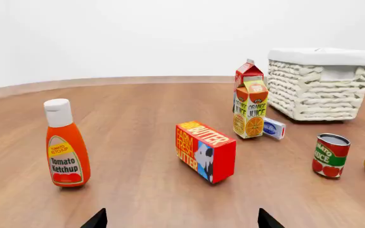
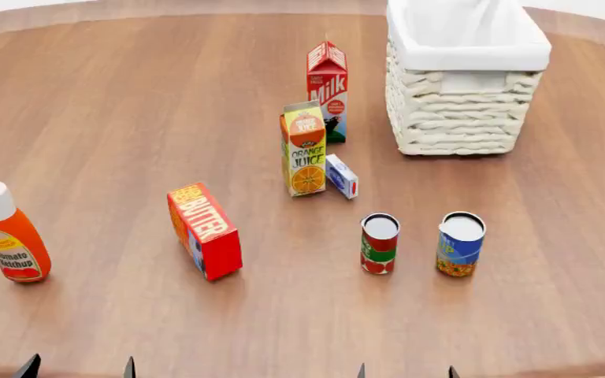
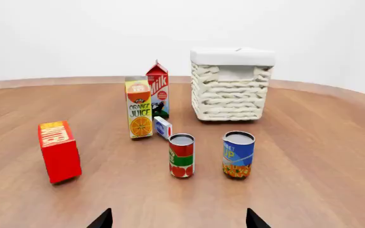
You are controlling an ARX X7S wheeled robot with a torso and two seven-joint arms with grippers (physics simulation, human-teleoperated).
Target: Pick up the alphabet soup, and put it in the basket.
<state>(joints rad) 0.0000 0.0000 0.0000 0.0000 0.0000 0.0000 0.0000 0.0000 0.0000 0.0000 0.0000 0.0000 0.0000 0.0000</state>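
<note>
Both pincers point(image 2: 79, 367) point(image 2: 406, 370) apart, alphabet soup point(image 2: 460, 243) upright, well in front of basket point(image 2: 460, 118)

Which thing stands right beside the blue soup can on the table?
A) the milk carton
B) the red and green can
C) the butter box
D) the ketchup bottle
B: the red and green can stands upright just beside the soup can, apart from it, with nothing between them.

Ketchup bottle point(image 1: 67, 145), butter box point(image 1: 205, 150), juice carton point(image 1: 250, 105), basket point(image 1: 319, 83) on wood.
</note>
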